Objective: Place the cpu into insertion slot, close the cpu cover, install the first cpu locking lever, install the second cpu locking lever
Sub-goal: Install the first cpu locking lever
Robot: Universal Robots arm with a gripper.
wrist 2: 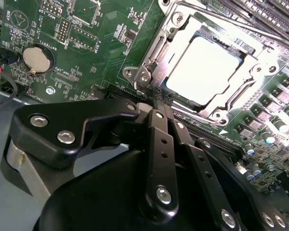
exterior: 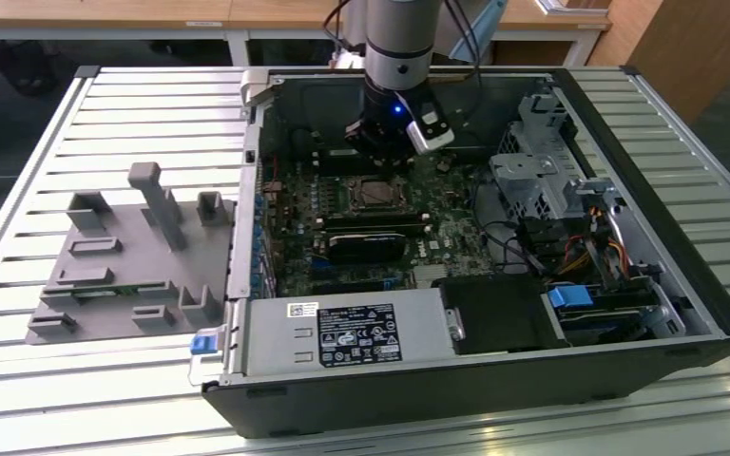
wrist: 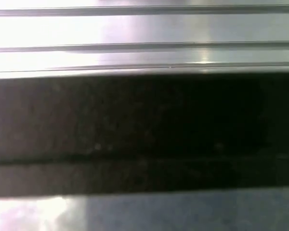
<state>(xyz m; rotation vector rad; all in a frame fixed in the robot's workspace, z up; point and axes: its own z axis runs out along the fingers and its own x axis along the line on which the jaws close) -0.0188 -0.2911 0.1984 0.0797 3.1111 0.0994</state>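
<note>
Inside the open computer case (exterior: 669, 218), the insertion slot (exterior: 372, 193) sits on the green board just in front of my gripper (exterior: 384, 142). In the second wrist view the cpu (wrist 2: 204, 70) lies flat in the slot, its pale metal face showing through the cut-out. The silvery cpu cover (wrist 2: 267, 60) lies down around it. A thin lever rod (wrist 2: 156, 48) runs along the socket's side. My gripper (wrist 2: 159, 102) is shut with nothing between its black fingers (wrist 2: 156, 144). Its tips hang just off the socket's corner bracket (wrist 2: 137, 73).
A grey fixture plate (exterior: 124, 256) lies on the slatted table (exterior: 35, 142) at the exterior view's left. In the case are a black fan card (exterior: 365, 245), the power supply (exterior: 339, 332) and a drive cage (exterior: 536, 185). A coin battery (wrist 2: 36, 57) and memory slots (wrist 2: 260, 9) flank the socket.
</note>
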